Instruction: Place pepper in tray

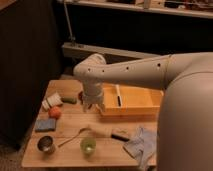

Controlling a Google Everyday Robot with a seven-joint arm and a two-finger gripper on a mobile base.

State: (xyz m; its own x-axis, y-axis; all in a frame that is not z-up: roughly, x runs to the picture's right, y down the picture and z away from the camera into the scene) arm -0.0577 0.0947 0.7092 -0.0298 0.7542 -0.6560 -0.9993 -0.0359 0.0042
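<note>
The pepper [69,100], a small dark green elongated vegetable, lies on the wooden table [70,155] just right of the tipped white cup [51,102]. The tray [135,100], a yellow-orange bin with raised walls, stands at the table's back right. My gripper [91,106] hangs at the end of the white arm, between the pepper and the tray's left end, well above the table. The pepper lies apart from it, a little to its left.
A round orange-red fruit [54,113] and a blue sponge [45,124] lie front left. A metal cup [46,144], a green cup [88,145], a wooden spoon [75,136], a brush [112,134] and a grey cloth [140,145] sit along the front.
</note>
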